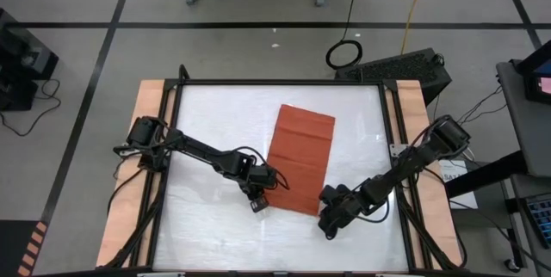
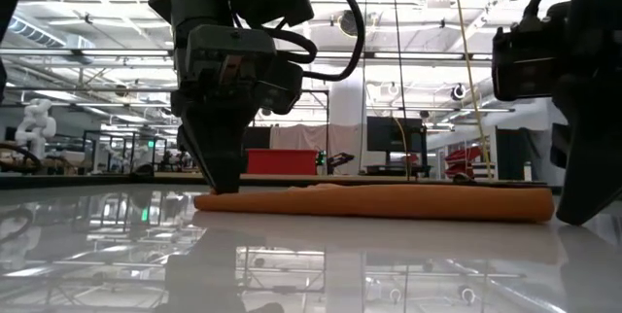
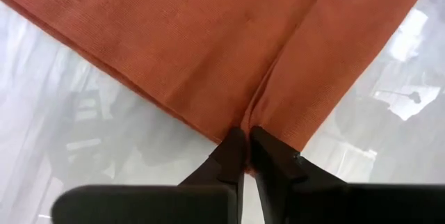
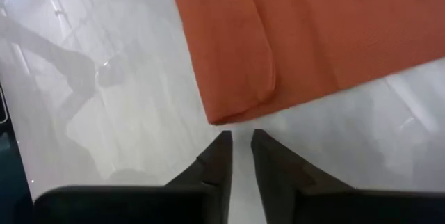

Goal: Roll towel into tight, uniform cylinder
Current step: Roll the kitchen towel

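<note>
Rust-orange towel [image 1: 299, 159] lies flat on the white counter [image 1: 207, 113], near its middle, long edge running away from the arms — not rolled, one near corner folded over. Left arm reaches in low from the left; left claw [image 3: 245, 142] sits at the towel's near left corner, fingers pinched on the hem, a crease rising from the pinch. Right arm angles in from the right; right claw [image 4: 240, 147] just short of the near right corner, fingers slightly apart — touching nothing.
</note>
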Robot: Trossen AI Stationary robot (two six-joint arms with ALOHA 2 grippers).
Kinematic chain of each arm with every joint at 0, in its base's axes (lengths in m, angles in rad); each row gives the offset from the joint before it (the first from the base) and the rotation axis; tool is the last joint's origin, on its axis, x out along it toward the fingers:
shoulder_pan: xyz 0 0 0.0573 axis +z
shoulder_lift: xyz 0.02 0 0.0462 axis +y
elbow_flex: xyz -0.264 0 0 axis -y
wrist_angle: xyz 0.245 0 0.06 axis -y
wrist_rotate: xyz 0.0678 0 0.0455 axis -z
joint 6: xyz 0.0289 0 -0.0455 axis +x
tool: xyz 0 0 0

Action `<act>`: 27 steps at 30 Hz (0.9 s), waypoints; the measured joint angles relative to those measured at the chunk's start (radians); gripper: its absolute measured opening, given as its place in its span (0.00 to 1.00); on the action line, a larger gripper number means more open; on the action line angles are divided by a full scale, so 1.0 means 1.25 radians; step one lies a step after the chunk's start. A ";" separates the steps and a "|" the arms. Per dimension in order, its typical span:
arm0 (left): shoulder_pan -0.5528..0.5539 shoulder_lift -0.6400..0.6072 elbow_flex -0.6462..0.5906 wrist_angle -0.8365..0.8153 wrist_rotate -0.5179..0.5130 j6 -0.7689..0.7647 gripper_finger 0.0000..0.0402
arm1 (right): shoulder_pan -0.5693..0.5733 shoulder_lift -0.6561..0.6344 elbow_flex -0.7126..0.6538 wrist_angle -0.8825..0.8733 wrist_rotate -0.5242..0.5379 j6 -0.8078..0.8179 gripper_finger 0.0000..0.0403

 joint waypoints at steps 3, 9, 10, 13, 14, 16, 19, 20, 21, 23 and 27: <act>0.000 0.000 0.000 0.001 0.000 -0.001 0.08 | 0.001 -0.012 -0.002 -0.007 0.009 -0.025 0.21; 0.000 0.000 0.000 0.002 0.000 -0.001 0.08 | 0.018 -0.056 0.003 -0.003 0.060 -0.177 0.32; 0.000 0.000 0.000 0.002 0.000 -0.001 0.08 | 0.024 -0.061 0.009 0.000 0.079 -0.222 0.32; 0.000 0.000 0.000 0.001 0.000 -0.001 0.08 | 0.043 -0.064 0.024 0.007 0.124 -0.361 0.35; 0.000 0.001 0.000 0.001 0.000 0.000 0.08 | 0.048 -0.061 0.028 0.007 0.137 -0.398 0.35; 0.000 0.001 0.000 0.001 0.000 0.000 0.08 | 0.051 -0.049 0.033 0.012 0.146 -0.444 0.37; 0.000 0.001 0.000 0.001 0.000 0.000 0.08 | 0.045 -0.032 0.032 0.008 0.166 -0.468 0.40; 0.000 0.001 0.000 0.001 0.000 0.000 0.08 | 0.042 -0.026 0.033 0.009 0.168 -0.471 0.41; 0.000 0.001 0.000 0.001 0.000 0.000 0.08 | 0.039 -0.021 0.033 0.007 0.168 -0.477 0.42; 0.000 0.001 0.000 0.001 0.001 0.001 0.08 | 0.031 -0.011 0.033 0.011 0.167 -0.484 0.45; 0.001 0.001 0.000 0.001 0.001 0.004 0.08 | 0.025 0.002 0.033 0.045 0.165 -0.518 0.45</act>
